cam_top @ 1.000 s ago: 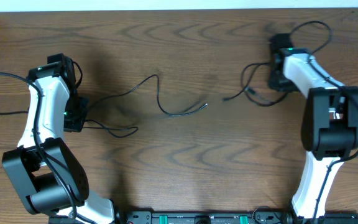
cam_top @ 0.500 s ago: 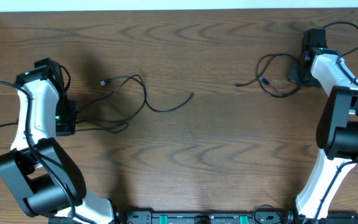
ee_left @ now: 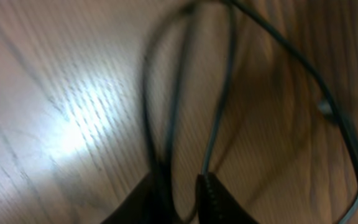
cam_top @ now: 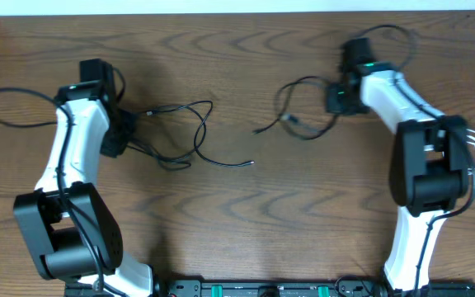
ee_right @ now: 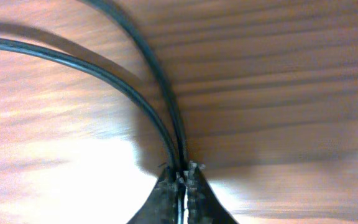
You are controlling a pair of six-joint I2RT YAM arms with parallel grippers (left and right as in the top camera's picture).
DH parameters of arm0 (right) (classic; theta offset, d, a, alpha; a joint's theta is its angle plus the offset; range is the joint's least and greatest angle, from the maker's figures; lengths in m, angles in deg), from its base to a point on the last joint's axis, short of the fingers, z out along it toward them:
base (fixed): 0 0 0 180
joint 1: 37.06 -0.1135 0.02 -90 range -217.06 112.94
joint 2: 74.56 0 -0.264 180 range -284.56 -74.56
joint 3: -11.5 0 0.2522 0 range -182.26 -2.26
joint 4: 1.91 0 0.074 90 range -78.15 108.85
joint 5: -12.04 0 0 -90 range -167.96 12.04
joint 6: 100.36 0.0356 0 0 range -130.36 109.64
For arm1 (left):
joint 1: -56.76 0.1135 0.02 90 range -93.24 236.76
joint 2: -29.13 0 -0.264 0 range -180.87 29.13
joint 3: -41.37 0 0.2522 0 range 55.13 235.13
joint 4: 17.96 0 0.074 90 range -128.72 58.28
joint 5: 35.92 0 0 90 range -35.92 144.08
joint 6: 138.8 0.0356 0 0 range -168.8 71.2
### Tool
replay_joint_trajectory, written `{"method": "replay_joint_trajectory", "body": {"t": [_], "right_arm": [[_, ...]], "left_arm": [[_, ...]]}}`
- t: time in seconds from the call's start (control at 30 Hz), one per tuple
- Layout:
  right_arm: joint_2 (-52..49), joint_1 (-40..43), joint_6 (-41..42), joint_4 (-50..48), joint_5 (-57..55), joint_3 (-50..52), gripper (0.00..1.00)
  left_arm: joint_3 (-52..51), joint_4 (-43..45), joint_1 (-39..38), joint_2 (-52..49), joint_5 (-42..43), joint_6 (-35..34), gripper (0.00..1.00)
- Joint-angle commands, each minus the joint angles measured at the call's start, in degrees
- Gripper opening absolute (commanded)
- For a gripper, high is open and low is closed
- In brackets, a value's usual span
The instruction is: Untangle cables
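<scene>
Two-handed work at the table [cam_top: 237, 223]: left gripper [ee_left: 179, 196] opens to let go of the left cable [ee_left: 221, 106], right gripper [ee_right: 182, 177] clamps the right cable [ee_right: 157, 74], well apart; untangling looks nearly done; next, release the right one clear of the left.

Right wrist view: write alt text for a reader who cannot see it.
The right gripper, at the bottom edge, is shut on two strands of black cable that curve up and to the left across the wooden table. The picture is blurred.
</scene>
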Motion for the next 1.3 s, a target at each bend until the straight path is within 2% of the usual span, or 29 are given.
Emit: {"method": "replay_joint_trajectory", "body": {"t": [0.0, 0.03, 0.1, 0.17, 0.2, 0.33, 0.37, 0.4, 0.6, 0.67, 1.0, 1.13, 1.27], "right_arm": [[-2.54, -3.48, 0.09, 0.92, 3.91, 1.77, 0.16], [-2.54, -4.17, 0.09, 0.90, 3.91, 1.77, 0.23], [-2.54, -5.27, 0.07, 0.68, 3.91, 1.77, 0.43], [-2.54, -5.90, 0.04, -0.11, 3.85, 1.75, 0.62], [-2.51, -6.03, 0.04, -0.48, 3.85, 1.57, 0.63], [-2.43, -5.53, 1.73, 0.44, 3.89, -0.33, 0.64], [-2.43, -5.33, 2.58, 0.79, 3.89, -0.70, 0.64], [-2.43, -5.22, 2.67, 1.03, 3.93, -0.85, 0.64], [-2.43, -5.22, -1.09, 2.86, 3.10, -0.61, 0.73], [-2.43, -5.22, -1.01, 2.89, 2.78, -0.59, 0.76], [-2.43, -5.40, -0.39, 5.11, 2.80, 0.61, 0.79], [-2.43, -5.44, -0.42, 5.95, 2.80, 1.68, 0.76], [-2.43, -5.46, -1.79, 7.10, 2.82, 1.84, 0.59]], "left_arm": [[-0.22, -0.17, -1.42, 0.50, -1.27, 6.80, 0.34], [-0.22, -0.07, -1.77, 0.50, -2.03, 7.98, 0.49], [-0.22, 0.33, -2.45, 0.50, -2.25, 10.75, 0.67], [-0.20, 0.70, -3.17, 0.52, -2.25, 12.61, 0.74], [-0.17, 0.81, -3.39, 0.52, -2.27, 12.90, 0.74], [-0.15, 1.09, -3.91, 0.52, -2.75, 12.85, 0.74], [-0.15, 1.07, -3.82, 0.52, -3.58, 12.83, 0.85], [-0.15, 1.03, -3.76, 0.52, -4.04, 12.85, 0.88], [3.50, -2.78, -3.02, 2.64, -3.98, 12.87, 0.88], [4.61, -2.67, -3.04, 4.90, -3.67, 12.87, 0.92], [6.64, -2.54, -3.04, 20.70, -1.38, 13.27, 0.95], [6.64, -6.10, -3.04, 23.89, -1.38, 13.27, 0.96], [6.64, -8.63, -3.04, 24.61, -1.38, 13.27, 0.96]]}}
